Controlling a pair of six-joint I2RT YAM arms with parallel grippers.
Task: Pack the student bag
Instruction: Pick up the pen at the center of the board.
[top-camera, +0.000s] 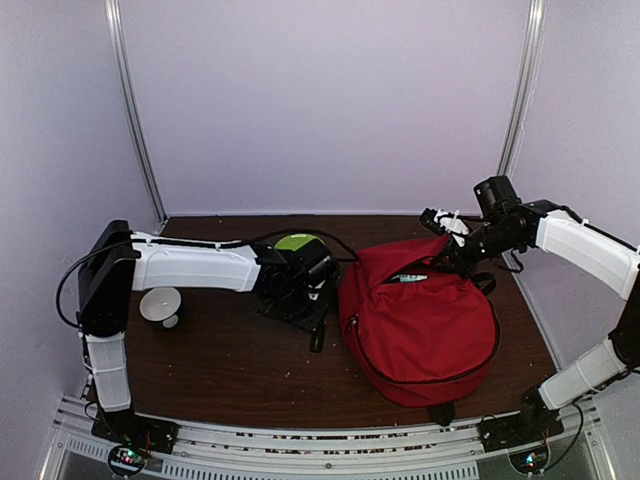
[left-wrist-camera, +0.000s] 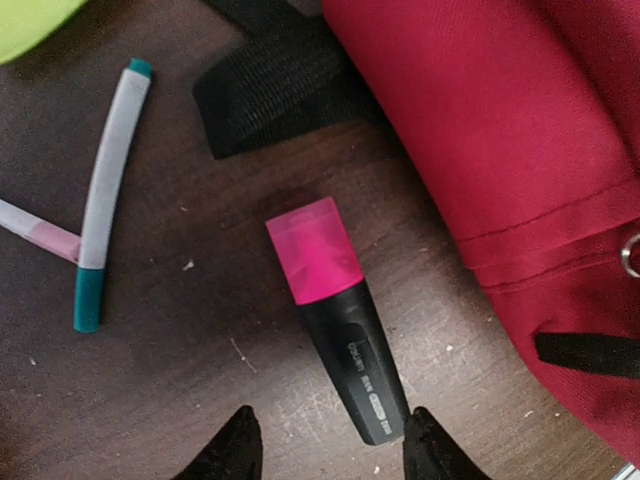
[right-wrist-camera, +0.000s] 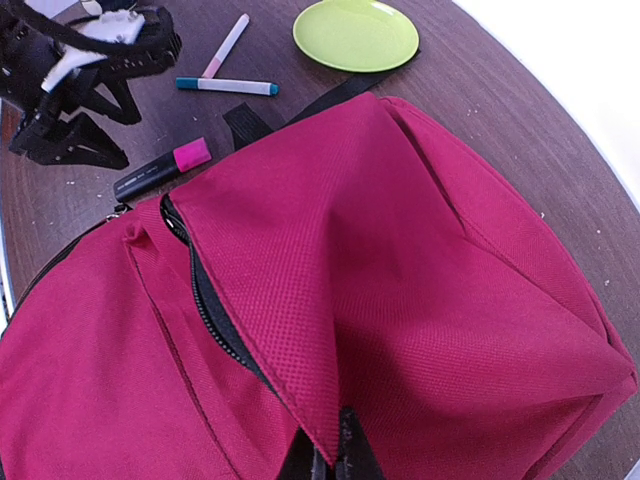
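Dark wood desk (left-wrist-camera: 180, 340), purple walls. Left tool (left-wrist-camera: 328, 447) is spread, straddling the black butt end of the pink highlighter (left-wrist-camera: 335, 315). Highlighter's long axis runs away from the tool, cap far, tilted left. Student bag (right-wrist-camera: 420, 300) lies just right of it. Right tool (right-wrist-camera: 325, 462) is pinched on the bag flap, mouth held open. Teal pen (left-wrist-camera: 108, 190) and black strap (left-wrist-camera: 270, 95) sit farther ahead, not blocking.
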